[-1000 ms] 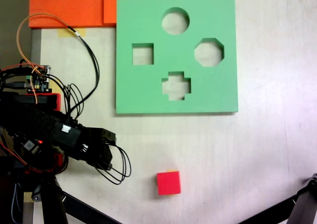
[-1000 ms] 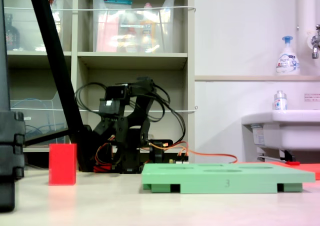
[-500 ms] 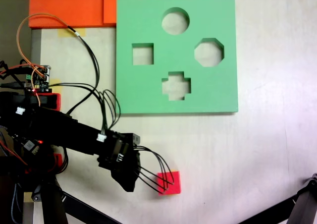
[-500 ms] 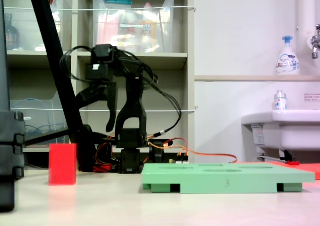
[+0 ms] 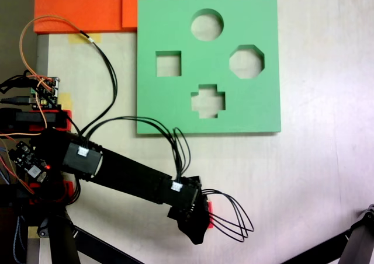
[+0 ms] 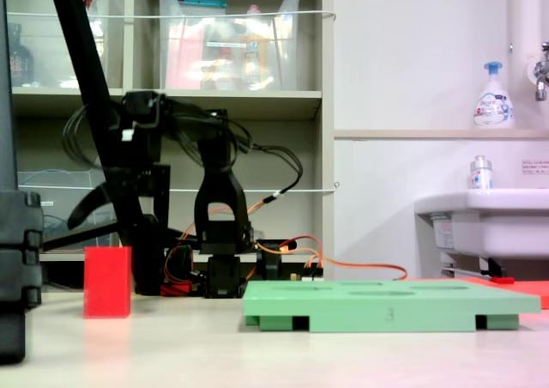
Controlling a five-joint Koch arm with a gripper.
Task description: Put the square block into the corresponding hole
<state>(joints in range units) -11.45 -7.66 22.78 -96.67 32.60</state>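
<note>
In the top-down fixed view, the black arm is reaching across the pale desk (image 5: 304, 176) from the left, and the fingers (image 5: 196, 229) are hanging directly over the square block (image 5: 209, 208), covering nearly all of it so that only a thin red sliver is showing at the right edge of the wrist. In the low side fixed view, the square block (image 6: 107, 282) is sitting on the desk (image 6: 257, 354), well apart from the green foam board (image 6: 390, 305), and the fingers (image 6: 116, 212) are hovering above it without touching; one curved finger (image 6: 86, 206) is sticking out to the left there, so the fingers are looking spread apart and are holding nothing. The green foam board (image 5: 208, 62) is lying flat toward the top of the desk, and the hole (image 5: 168, 63), its square cutout, is sitting near the board's left side, with a round cutout (image 5: 207, 24) above and to the right, an octagonal cutout (image 5: 246, 61) further right and a cross-shaped cutout (image 5: 208, 101) below. Loops of black cable (image 5: 231, 220) are trailing off the wrist.
</note>
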